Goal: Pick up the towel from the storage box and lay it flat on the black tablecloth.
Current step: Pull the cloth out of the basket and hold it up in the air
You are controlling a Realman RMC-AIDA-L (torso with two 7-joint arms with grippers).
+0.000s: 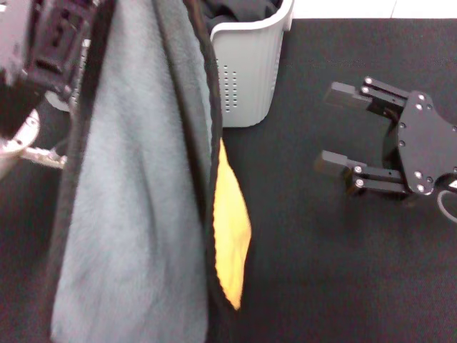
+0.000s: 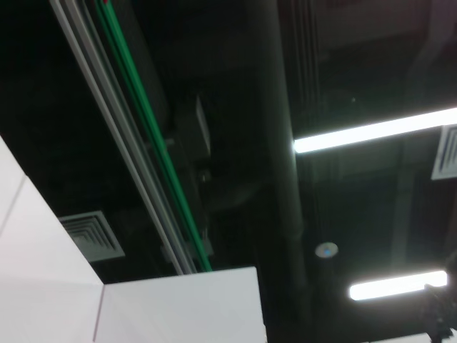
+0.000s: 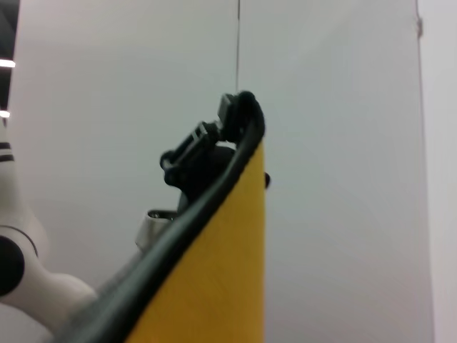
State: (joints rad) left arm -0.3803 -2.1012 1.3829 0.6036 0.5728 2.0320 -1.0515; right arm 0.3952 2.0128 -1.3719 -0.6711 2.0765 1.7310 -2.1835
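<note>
The towel (image 1: 128, 214) hangs lifted in the air, close to the head camera. It is grey-green and fuzzy with a black hem, and its yellow back (image 1: 230, 229) shows along one edge. My left gripper (image 1: 53, 43) is at the upper left, shut on the towel's top. The right wrist view shows the yellow side of the towel (image 3: 214, 279) hanging from the left gripper (image 3: 218, 136). The storage box (image 1: 246, 71) stands behind on the black tablecloth (image 1: 321, 271). My right gripper (image 1: 334, 128) is held well above the tablecloth at the right, open and holding nothing.
A plain black cloth (image 1: 239, 11) lies inside the storage box. Bare tablecloth stretches in front of the box and around the right gripper. The left wrist view shows ceiling pipes, strip lights (image 2: 371, 132) and white panels.
</note>
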